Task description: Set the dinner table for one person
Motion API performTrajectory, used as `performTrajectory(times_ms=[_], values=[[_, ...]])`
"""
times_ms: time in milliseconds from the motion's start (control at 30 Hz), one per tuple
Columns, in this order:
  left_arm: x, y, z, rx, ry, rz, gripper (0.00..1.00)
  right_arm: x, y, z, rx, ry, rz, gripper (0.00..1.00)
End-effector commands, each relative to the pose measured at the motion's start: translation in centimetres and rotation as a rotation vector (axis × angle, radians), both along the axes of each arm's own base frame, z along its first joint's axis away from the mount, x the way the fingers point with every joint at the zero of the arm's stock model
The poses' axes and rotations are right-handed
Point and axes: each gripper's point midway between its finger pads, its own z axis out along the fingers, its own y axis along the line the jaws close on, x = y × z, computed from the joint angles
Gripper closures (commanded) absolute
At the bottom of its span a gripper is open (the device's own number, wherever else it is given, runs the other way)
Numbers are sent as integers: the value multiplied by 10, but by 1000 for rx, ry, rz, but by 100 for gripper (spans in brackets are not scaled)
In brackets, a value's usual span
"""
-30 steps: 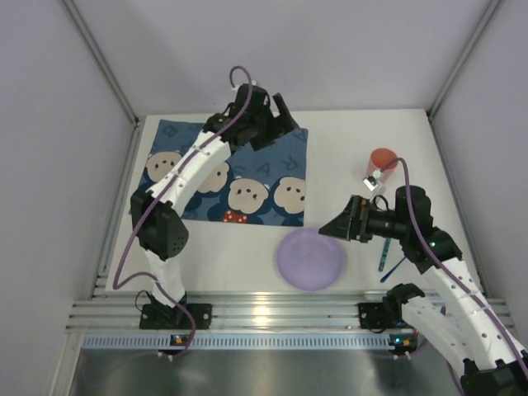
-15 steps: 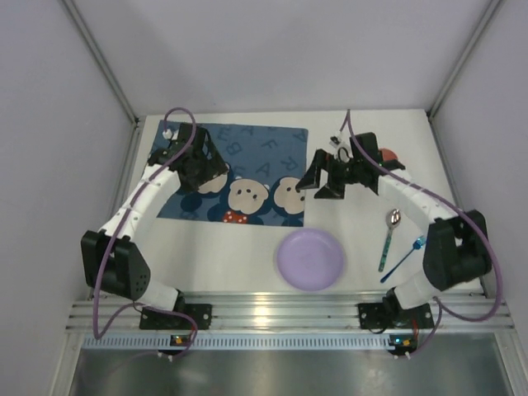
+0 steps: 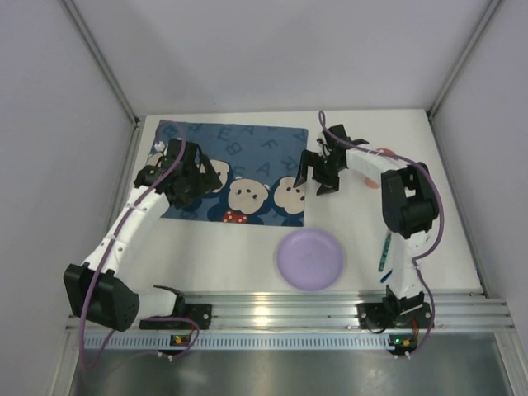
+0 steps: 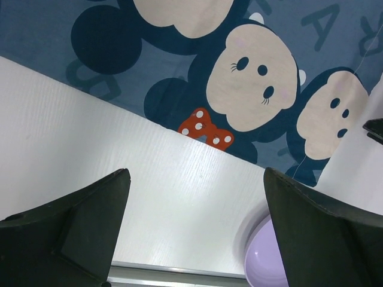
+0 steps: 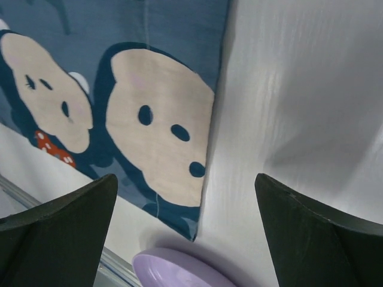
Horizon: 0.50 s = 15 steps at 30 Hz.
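Observation:
The white dinner table (image 3: pixel 239 247) carries a dark-blue cartoon-mouse placemat (image 3: pixel 247 153) at the far left and a lilac plate (image 3: pixel 310 258) near the front. My left gripper (image 3: pixel 200 183) is open and empty above the placemat's left part. In the left wrist view (image 4: pixel 197 227) its jaws frame bare table beside the placemat's near edge (image 4: pixel 179 72), with the plate (image 4: pixel 266 257) at the right. My right gripper (image 3: pixel 313 180) is open and empty above the placemat's right edge (image 5: pixel 119 89). In the right wrist view (image 5: pixel 185 221) the plate (image 5: pixel 179 272) lies below it.
A red cup (image 3: pixel 384 152) stands at the far right, mostly hidden behind the right arm. A teal spoon handle (image 3: pixel 384 256) shows beside that arm. The ribbed aluminium rail (image 3: pixel 272 309) runs along the near edge. Grey walls close in the sides and back.
The left gripper has come from the placemat's far edge down to its left part. The right gripper has swung from beside the plate to the placemat's right edge. Plate and placemat lie as before.

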Motion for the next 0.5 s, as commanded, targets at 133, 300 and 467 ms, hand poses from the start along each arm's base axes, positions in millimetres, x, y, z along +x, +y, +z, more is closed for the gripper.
performTrajectory(times_ms=[133,300,467], values=[[-3,-4,-10,2,35,-43,2,12,25,-19,-22,8,21,6],[8,-10,-14,6,57,-69,2,15,39,-28,-10,26,30,19],[11,-13,-20,2,83,-81,2,13,37,-40,-32,42,21,60]])
